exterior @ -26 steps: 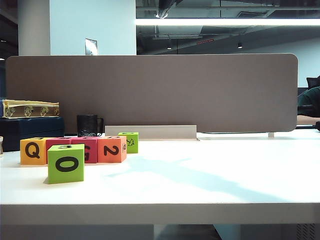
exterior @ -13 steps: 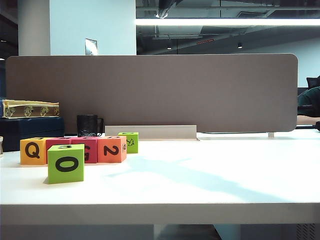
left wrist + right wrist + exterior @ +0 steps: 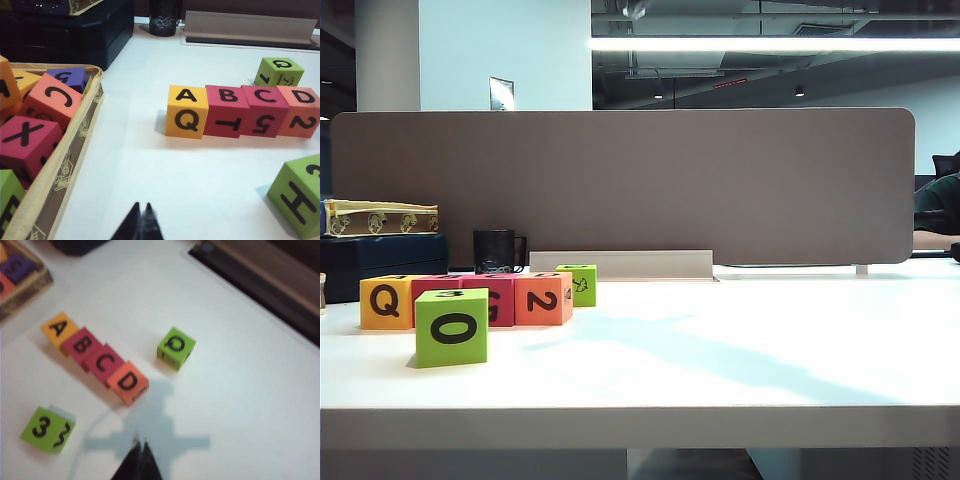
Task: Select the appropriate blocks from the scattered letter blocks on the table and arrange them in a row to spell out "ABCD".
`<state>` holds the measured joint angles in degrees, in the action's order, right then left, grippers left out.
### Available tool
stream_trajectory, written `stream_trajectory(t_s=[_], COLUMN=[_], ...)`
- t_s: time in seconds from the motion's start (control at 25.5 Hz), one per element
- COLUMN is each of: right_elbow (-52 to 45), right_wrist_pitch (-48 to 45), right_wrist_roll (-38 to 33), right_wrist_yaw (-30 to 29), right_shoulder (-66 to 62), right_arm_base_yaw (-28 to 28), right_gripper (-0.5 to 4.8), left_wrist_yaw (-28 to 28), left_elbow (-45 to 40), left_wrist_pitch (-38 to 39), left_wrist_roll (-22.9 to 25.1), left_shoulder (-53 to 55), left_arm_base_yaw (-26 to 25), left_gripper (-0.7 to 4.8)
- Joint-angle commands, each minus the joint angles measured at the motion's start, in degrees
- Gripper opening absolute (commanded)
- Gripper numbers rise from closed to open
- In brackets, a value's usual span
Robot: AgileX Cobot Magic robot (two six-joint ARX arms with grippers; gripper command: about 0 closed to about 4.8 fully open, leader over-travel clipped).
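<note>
Four letter blocks stand touching in a row on the white table (image 3: 740, 350): yellow-orange A/Q (image 3: 187, 111) (image 3: 385, 301), red B (image 3: 227, 110), red C (image 3: 262, 111) and orange D/2 (image 3: 300, 111) (image 3: 544, 298); their tops read ABCD (image 3: 95, 355). A small lime cube (image 3: 582, 284) (image 3: 176, 347) sits just behind the D end. The lime cube marked 0 (image 3: 452, 327) (image 3: 48, 429) stands apart, nearer the front edge. My left gripper (image 3: 142, 206) is shut and empty over bare table, well short of the row. My right gripper (image 3: 140, 442) is shut and empty, high above the table near the D block. Neither shows in the exterior view.
A shallow tan tray (image 3: 75, 145) (image 3: 30, 282) with several more letter blocks lies beside the row's A end. A black mug (image 3: 498, 250) (image 3: 163, 20), dark boxes (image 3: 380, 262) and the grey divider panel (image 3: 620, 180) stand at the back.
A dark part of an arm at the top edge of the exterior view has left the picture. The blocks have not moved.
</note>
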<state>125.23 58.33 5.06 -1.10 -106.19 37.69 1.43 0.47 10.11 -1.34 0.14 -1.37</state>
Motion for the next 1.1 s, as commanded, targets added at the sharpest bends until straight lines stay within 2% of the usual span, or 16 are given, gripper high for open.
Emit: stream_trajectory(t_s=[0.04,0.24,0.35,0.59,0.78,1.1], right_elbow=[-3.0,-10.9,-20.3,-29.7,-37.3,-55.8], right_wrist_pitch=[-7.7,-17.6,-25.0,-28.8,-30.2,-43.5], right_wrist_roll=[0.1,0.1,0.1,0.1,0.1,0.1], right_wrist_yaw=[0.1,0.2,0.1,0.2,3.2,4.2], right_shoulder=[3.1,8.1,14.6,22.4,28.8,40.3], right_arm_base_yaw=[-0.5,-2.1,-5.0,-10.4,-15.1,-20.5], right_gripper=[-0.01,-0.01,-0.01,-0.01,-0.01,-0.01], left_wrist_yaw=[0.3,0.3,0.3,0.3,0.3,0.3], left_elbow=[0.1,0.1,0.1,0.1,0.1,0.1], left_wrist_pitch=[0.4,0.4,0.4,0.4,0.4,0.4], left_wrist_roll=[-0.2,-0.2,-0.2,-0.2,-0.2,-0.2], left_shoulder=[0.0,0.0,0.0,0.0,0.0,0.0], left_arm_base_yaw=[0.0,0.0,0.0,0.0,0.0,0.0], left_gripper=[-0.06,-0.06,-0.06,-0.06,-0.06,-0.06])
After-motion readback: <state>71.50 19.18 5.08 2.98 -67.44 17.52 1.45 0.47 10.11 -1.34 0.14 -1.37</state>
